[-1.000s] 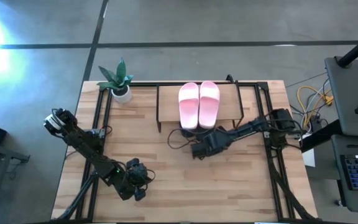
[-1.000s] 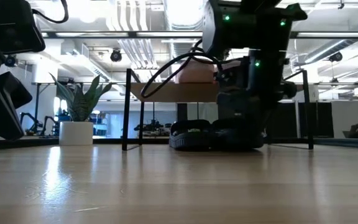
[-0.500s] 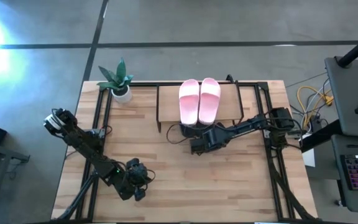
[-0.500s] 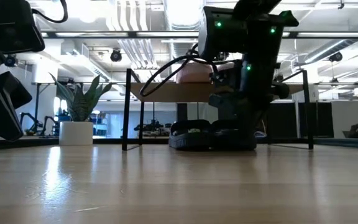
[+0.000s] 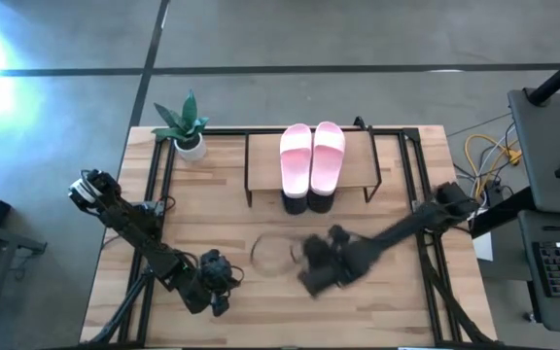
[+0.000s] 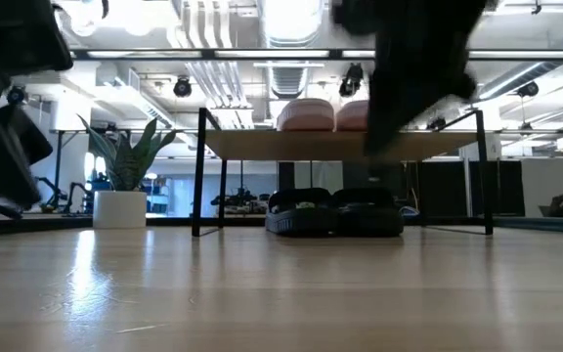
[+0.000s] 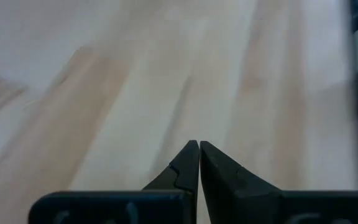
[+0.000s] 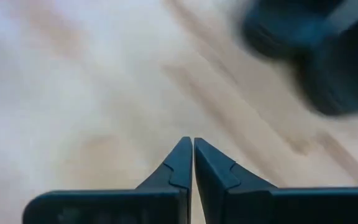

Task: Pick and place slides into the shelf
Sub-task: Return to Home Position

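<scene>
Two pale pink slides point(image 5: 311, 159) lie side by side on the shelf's top board point(image 5: 358, 167); the low view shows them as pink slides point(image 6: 323, 114) on that board. Two dark slides point(image 6: 335, 211) stand under the shelf on the tabletop, and only their ends point(image 5: 307, 202) peek out in the high view. My right gripper point(image 5: 311, 270) is blurred, off the shelf toward the table's near edge, and its fingers point(image 8: 192, 144) are shut on nothing. My left gripper point(image 5: 222, 284) waits near the near-left part of the table, shut point(image 7: 199, 147).
A potted plant point(image 5: 187, 124) stands at the table's far left corner, left of the shelf. Black frame rails point(image 5: 159, 175) run along both sides of the table. Bare wood point(image 5: 261, 243) lies between the shelf and the two grippers.
My right gripper has drawn back from the shelf's front toward the table's near edge, fast enough to blur. The dark slide it was at stays in place under the shelf beside the other dark one. The left arm has kept still.
</scene>
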You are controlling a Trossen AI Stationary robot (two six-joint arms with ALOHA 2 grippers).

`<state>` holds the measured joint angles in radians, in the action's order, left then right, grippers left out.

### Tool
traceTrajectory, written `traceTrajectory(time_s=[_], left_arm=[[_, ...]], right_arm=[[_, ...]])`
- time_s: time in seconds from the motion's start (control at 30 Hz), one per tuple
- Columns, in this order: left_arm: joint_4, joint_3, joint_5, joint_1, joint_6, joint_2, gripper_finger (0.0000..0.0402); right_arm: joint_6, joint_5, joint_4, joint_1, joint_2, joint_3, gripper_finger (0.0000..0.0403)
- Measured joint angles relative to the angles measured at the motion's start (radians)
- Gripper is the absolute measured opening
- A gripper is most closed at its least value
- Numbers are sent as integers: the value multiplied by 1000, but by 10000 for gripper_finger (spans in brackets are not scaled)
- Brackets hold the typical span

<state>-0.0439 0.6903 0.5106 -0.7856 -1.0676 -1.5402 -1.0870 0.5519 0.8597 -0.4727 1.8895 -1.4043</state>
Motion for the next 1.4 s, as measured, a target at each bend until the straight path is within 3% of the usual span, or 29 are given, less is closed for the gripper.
traceTrajectory(time_s=[0.13,0.27,0.33,0.47,0.6,0.7,0.8,0.9,1.1,1.3,1.4], left_arm=[[206,8,44,18,45,4,0],[342,8,13,110,100,40,0],[391,8,-52,183,175,74,0],[571,23,-304,345,403,163,0],[622,68,-395,474,544,253,0],[547,95,-397,558,632,324,0],[348,112,-398,638,682,419,0],[197,117,-397,720,699,521,0],[203,77,-397,793,704,676,0],[205,-47,-405,792,709,740,0],[306,-145,-405,792,688,774,0]], right_arm=[[38,48,57,-110,-34,-160,9],[-164,80,206,-159,-43,-356,9],[-136,154,230,-188,-49,-448,9],[153,267,230,-209,-52,-600,9],[216,171,315,-119,-107,-617,9],[242,82,313,-56,-193,-494,9],[310,-66,206,17,-328,-300,9],[444,-205,-74,98,-503,-65,9],[598,-520,-620,223,-855,390,9],[635,-550,-781,273,-1108,673,9],[642,-552,-788,275,-1205,755,9]])
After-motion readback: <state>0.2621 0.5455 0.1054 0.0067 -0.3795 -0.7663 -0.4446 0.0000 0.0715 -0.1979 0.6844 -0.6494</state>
